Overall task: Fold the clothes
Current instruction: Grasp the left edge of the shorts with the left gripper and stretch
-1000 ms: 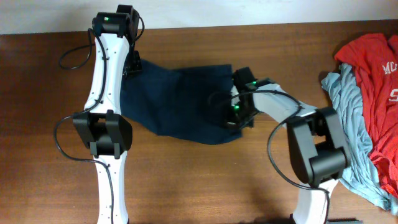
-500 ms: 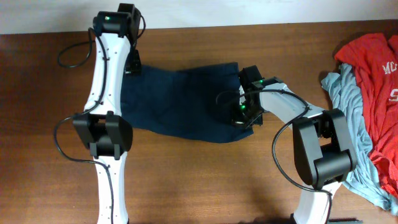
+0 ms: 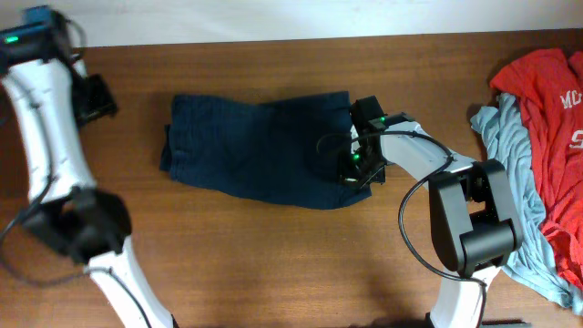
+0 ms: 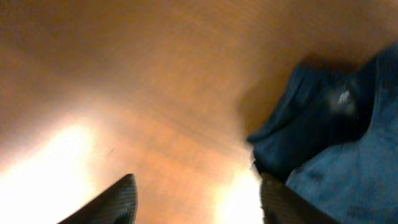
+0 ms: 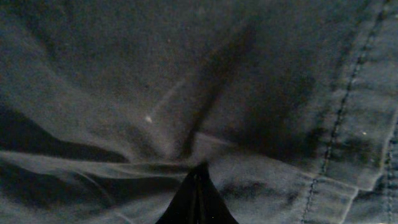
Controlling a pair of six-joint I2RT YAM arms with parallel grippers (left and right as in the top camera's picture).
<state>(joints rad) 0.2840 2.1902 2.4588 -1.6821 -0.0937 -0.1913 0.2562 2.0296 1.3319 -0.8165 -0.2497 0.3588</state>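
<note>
A navy blue garment (image 3: pixel 255 150) lies flat across the middle of the wooden table, with its left edge bunched. My right gripper (image 3: pixel 358 169) is at the garment's right edge. In the right wrist view its fingers (image 5: pixel 199 167) are pressed together and pinch a fold of the navy cloth (image 5: pixel 155 81). My left gripper (image 3: pixel 96 98) is open and empty over bare table, well to the left of the garment. In the left wrist view the gripper (image 4: pixel 196 186) shows spread jaws above the wood, and the garment's bunched edge (image 4: pixel 336 130) lies to the right.
A red shirt (image 3: pixel 547 109) and a light blue garment (image 3: pixel 510 182) are heaped at the table's right end. The table's far edge meets a white wall at the top of the overhead view.
My left gripper has let go of the garment's left corner and swung far to the left. The garment's left edge now lies on the table. The right gripper shifted slightly right, then held still.
</note>
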